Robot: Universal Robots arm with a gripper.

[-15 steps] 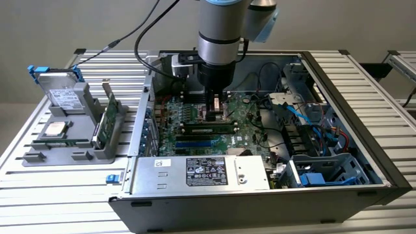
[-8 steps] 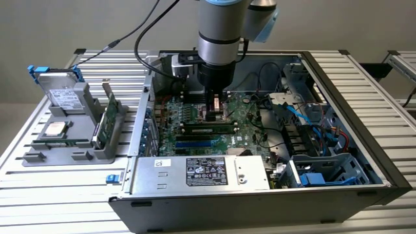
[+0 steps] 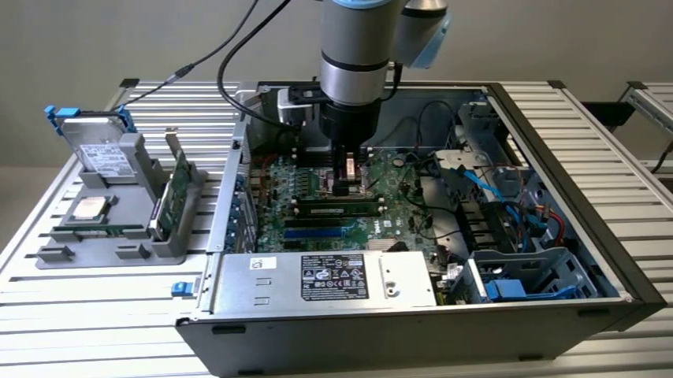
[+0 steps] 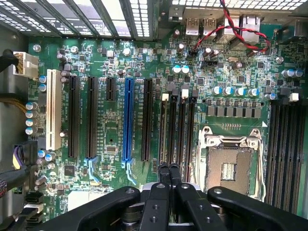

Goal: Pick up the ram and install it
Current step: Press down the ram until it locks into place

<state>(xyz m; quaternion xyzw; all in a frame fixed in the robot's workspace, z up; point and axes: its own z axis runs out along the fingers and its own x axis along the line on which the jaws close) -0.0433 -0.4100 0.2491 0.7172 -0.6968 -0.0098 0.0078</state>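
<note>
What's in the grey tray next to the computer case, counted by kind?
Hard drive: 1
Processor chip: 1
Ram stick: 1
Expansion card: 1
Total: 4

The ram [image 3: 100, 231] is a long, narrow, thin green stick with dark chips along its length. It lies low in the grey holder [image 3: 63, 256] at the exterior view's left, outside the computer case, on the side of the holder nearest the camera, running across the view. Nothing grips it. A second stick [image 3: 336, 209] of similar shape sits in a motherboard slot.
</note>
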